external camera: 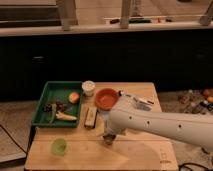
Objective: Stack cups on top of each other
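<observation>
Wooden table point(142, 156): seen in the lower half of the frame, with dark cabinets recorded behind it.
Arm point(165, 126): a white arm was seen entering from the lower right edge and reaching left across the table's middle.
Gripper point(107, 135): located at the arm's left end, low over the table just below centre, directly at the steel cup.
Grip state: could not be told; the gripper's tip was lost against the dark cup.
Steel cup point(108, 142): dark and upright, noted on the table under the gripper; contact could not be confirmed.
Green cup point(59, 146): translucent, recorded upright at the lower left of the table, well apart from the gripper.
White cup point(88, 88): recorded upright at the table's far edge, between the green tray and the orange bowl.
Orange bowl point(106, 98): noted just right of the white cup, above the gripper.
Green tray point(56, 84): placed at the upper left of the table; an orange fruit point(74, 97) and a pale yellowish item point(65, 117) were seen inside.
Small block point(90, 118): noted just right of the tray, near the gripper.
Stacking: none of the cups were seen stacked.
</observation>
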